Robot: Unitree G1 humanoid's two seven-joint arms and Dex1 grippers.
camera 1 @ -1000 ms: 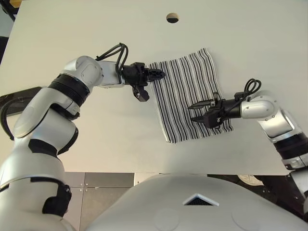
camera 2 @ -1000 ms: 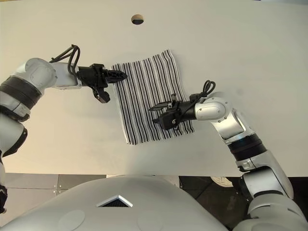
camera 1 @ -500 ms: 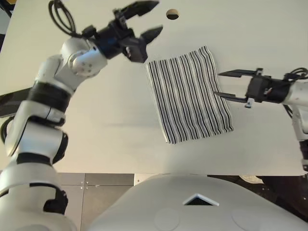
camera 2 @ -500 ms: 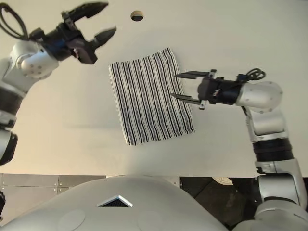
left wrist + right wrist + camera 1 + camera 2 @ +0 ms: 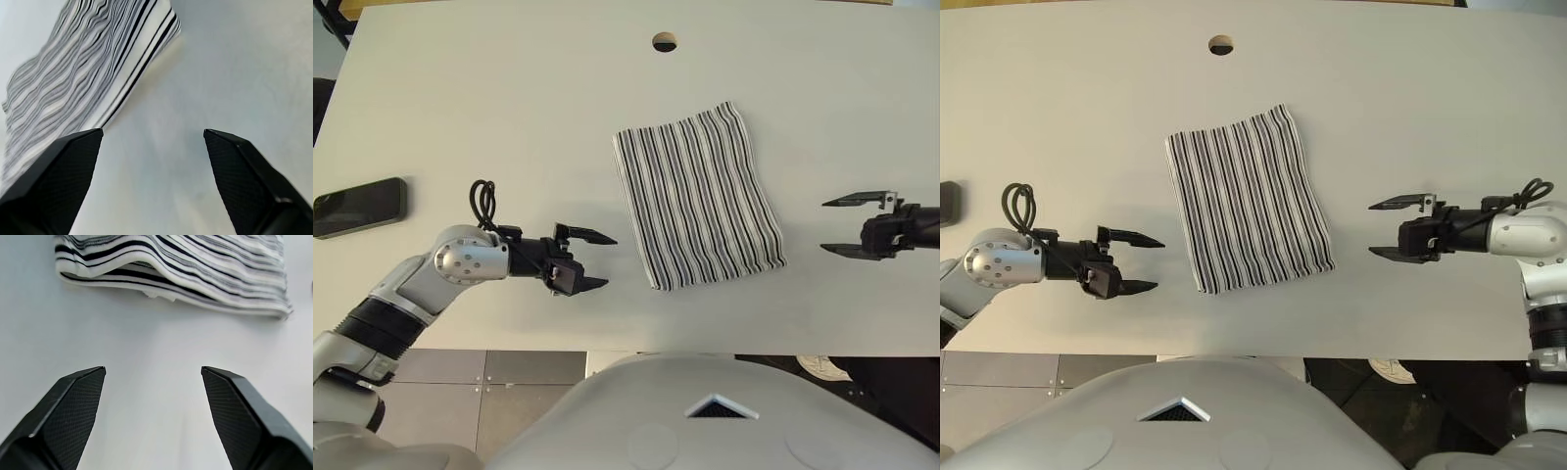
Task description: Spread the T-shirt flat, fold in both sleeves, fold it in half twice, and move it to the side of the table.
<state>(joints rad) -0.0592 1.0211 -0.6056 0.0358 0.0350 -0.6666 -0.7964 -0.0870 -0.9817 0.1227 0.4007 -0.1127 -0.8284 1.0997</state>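
The black-and-white striped T-shirt [image 5: 697, 198] lies folded into a compact rectangle near the middle of the white table [image 5: 509, 108]. My left gripper [image 5: 598, 259] rests low over the table near the front edge, to the left of the shirt's near corner, open and empty. My right gripper [image 5: 834, 225] hovers to the right of the shirt, apart from it, open and empty. The left wrist view shows the shirt's corner [image 5: 83, 83] beyond the open fingers. The right wrist view shows the folded edge [image 5: 171, 274] ahead.
A dark phone [image 5: 359, 207] lies at the table's left edge. A round cable hole [image 5: 664, 41] sits at the back centre. The table's front edge runs just below both grippers.
The left arm swung down from high at the back left to the front, left of the shirt. The right gripper drew back to the right. The shirt stayed put.
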